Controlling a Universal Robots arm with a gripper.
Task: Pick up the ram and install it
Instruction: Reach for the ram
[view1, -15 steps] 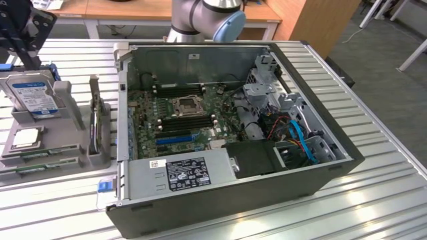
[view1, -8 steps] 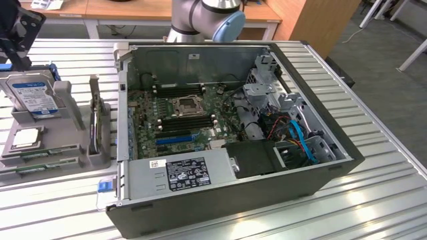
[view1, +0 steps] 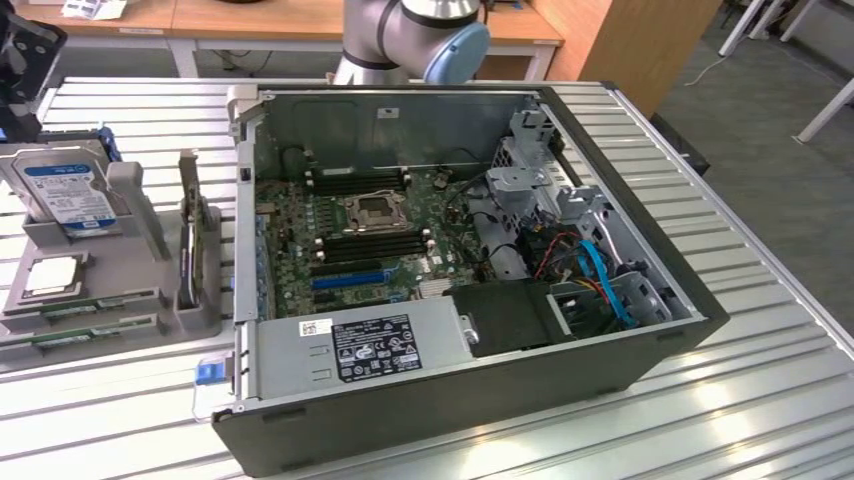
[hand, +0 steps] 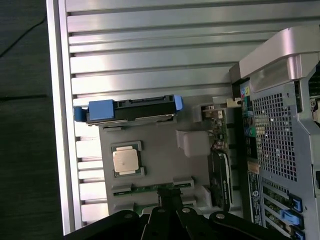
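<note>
My claw hangs clenched on nothing above the ram, slotted in a grey holder by the table edge, presumably to keep it steady for grasping.

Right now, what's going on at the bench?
The arm's gripper is shut with nothing in it, and hangs over the grey tray beside the open PC case. The ram lies in its tray slot, not yet picked up, near the processor and the hard drive.
</note>
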